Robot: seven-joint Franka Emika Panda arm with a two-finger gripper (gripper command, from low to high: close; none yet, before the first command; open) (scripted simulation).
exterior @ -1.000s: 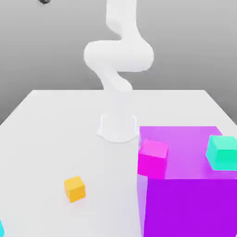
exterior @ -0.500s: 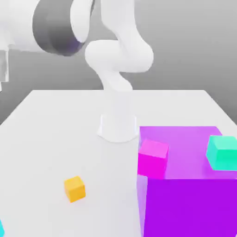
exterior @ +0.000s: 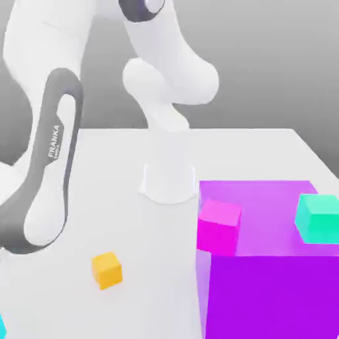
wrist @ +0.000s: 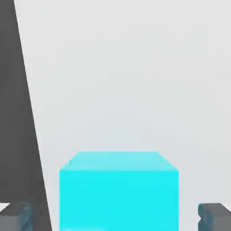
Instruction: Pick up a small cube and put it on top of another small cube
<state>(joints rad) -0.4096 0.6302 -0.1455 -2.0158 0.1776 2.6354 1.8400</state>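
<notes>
My open tool (wrist: 115,217) is straddling the cyan cube (wrist: 119,198), and I'm risking twisting it if one finger touches first.

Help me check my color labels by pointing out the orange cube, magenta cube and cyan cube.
Orange cube (exterior: 107,271): exterior view, front face.
Magenta cube (exterior: 218,236): exterior view, front face.
Cyan cube (wrist: 119,198): hand view, large face.

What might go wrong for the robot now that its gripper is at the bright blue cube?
The gripper has a finger on each side of the cyan cube, with a gap on both sides, so closing off-centre could nudge or twist it. The magenta cube sits at the edge of the big purple block; a bump might knock it off.
</notes>
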